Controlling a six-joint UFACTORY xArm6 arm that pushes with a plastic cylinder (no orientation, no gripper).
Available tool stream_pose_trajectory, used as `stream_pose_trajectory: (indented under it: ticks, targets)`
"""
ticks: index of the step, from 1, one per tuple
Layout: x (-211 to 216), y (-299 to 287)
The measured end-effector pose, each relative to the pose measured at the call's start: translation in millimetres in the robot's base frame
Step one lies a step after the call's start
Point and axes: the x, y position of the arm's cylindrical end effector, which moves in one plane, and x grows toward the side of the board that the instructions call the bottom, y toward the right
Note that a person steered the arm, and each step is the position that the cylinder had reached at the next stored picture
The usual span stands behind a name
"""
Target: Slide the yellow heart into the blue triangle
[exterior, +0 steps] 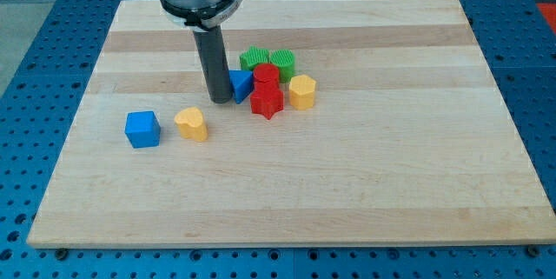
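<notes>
arm: enters from view's top, silver flange at upper centre-left | rod: dark, straight, upright | tip (219, 100): down on surface, left of view's centre

We see a pale wooden board (365, 192) with light and darker stripes of grain. It lies on a blue bench (35, 70) full of small round holes in regular rows. The light is even and soft.
</notes>
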Motion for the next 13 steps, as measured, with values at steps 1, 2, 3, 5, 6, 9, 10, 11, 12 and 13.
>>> stream_pose_trajectory:
  ticks: [1,2,3,5,6,9,10,11,12,13]
  targets:
    - [29,0]
    - [67,8]
    - [99,13]
    - [109,-31]
    - [96,-46]
    - [64,-29]
    - [50,-19]
    - [45,-18]
    - [36,-7]
    - [21,7]
